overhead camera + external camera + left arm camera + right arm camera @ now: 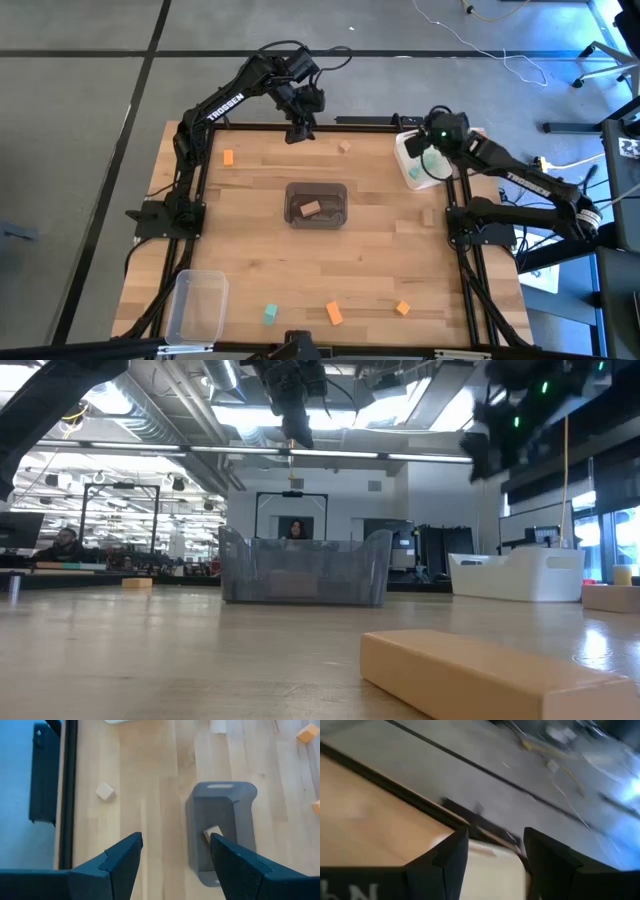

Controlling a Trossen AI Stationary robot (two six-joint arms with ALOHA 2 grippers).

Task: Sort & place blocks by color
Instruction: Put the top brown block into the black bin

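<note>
Above the table's far edge – left gripper (300, 133): hangs in the air over the far rim of the table (250, 220), fingers (117, 862) spread apart with nothing between them.
Left gripper's surroundings: through its gap shows bare wood; the dark grey bin (317, 204) sits just nearer on the table, well below the fingers.
Right gripper (492, 852): raised over the white bin (415, 160) at the table's far right corner – fingers parted, nothing held.
Tan block in bin (309, 209): lies inside the dark grey bin, near its middle, also seen through the left wrist camera (213, 833).
Loose tan block (345, 147): on the table near the far edge, between the two grippers, apart from both.
Second loose tan block (429, 216): near the right edge, beside the right arm's base.
Orange block, far left (228, 157): alone on the wood by the left arm, well apart from the left gripper.
Near-edge blocks: a teal block (270, 314), an orange block (334, 313) and a smaller orange block (402, 308) lie in a loose row, far from both grippers.
Teal inside white bin (414, 176): a teal piece shows at the bin's near side, partly hidden by the right arm.
Clear bin (195, 305): near left corner.
</note>
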